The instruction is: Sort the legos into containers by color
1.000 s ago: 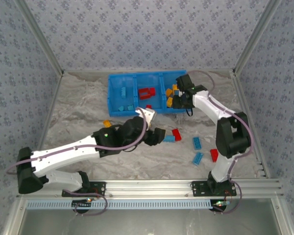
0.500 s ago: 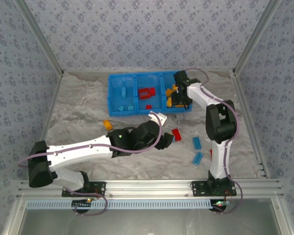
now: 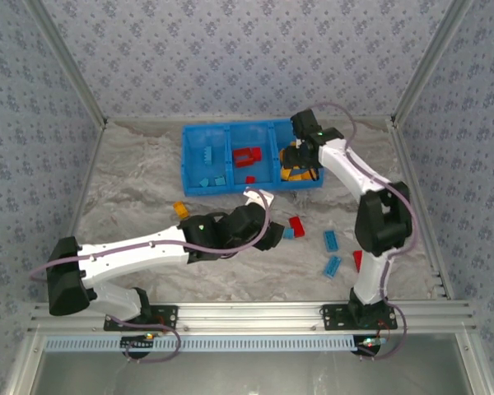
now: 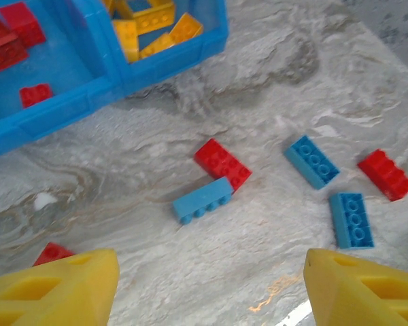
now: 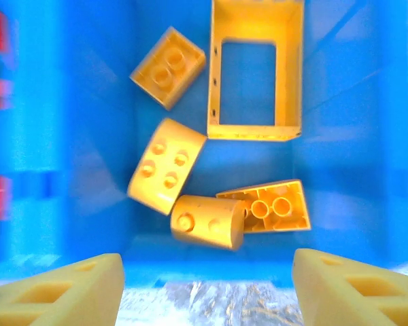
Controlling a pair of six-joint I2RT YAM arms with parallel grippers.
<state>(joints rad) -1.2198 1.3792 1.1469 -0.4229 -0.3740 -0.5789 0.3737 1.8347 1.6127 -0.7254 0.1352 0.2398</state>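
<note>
Though studded, glossy legos [image 4: 202,200] on marbled table [image 4: 272,102]

You get bright, even overhead light across the worktop [image 3: 132,181], with soft shadows. In your right wrist view the blue bin [image 5: 347,136] glows overexposed and slightly blurred. A glare streak marks the left wrist view's lower edge.

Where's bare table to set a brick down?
Bare: table left of the bin, out to the left wall, beyond the orange brick. Crowded: red and blue bricks before the bin's right half; yellow compartment.
</note>
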